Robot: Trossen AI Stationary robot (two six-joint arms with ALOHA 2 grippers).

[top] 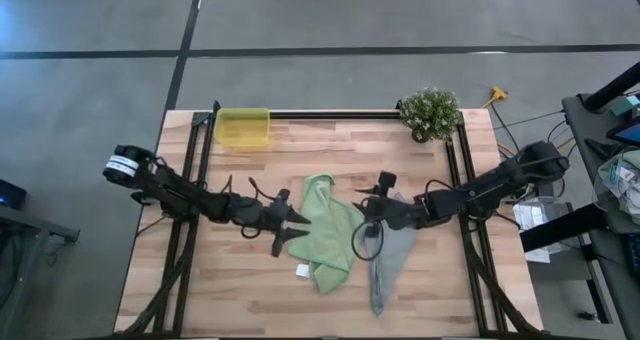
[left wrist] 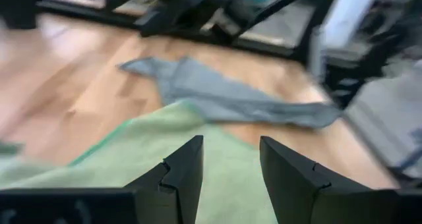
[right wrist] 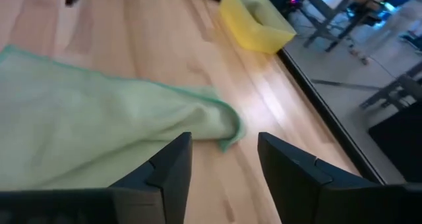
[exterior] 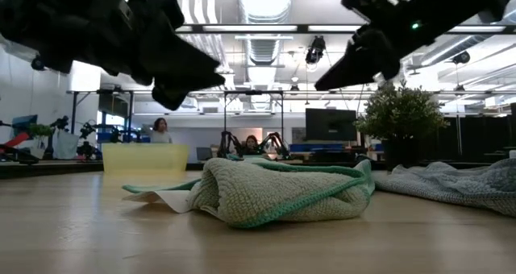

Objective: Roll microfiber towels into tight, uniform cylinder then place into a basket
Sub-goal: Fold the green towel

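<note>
The light green towel (top: pixel 325 235) lies crumpled and partly folded at the table's middle, its white tag (top: pixel 302 271) at its near left. The grey-blue towel (top: pixel 390 255) lies bunched on the table to its right, touching it. The yellow basket (top: pixel 243 127) stands at the far left. My left gripper (top: pixel 295 223) is open at the green towel's left edge and raised above it (exterior: pixel 189 76). My right gripper (top: pixel 368 212) is open over the seam between the two towels, also raised (exterior: pixel 347 68). Both wrist views show the green towel (left wrist: pixel 165 158) (right wrist: pixel 99 132) beyond the open fingers.
A leafy potted plant (top: pixel 431 113) stands at the far right corner. Black rails run along the table's left, right and far edges. Bare wood lies near the front edge and left of the green towel. People sit in the room behind (exterior: pixel 161 129).
</note>
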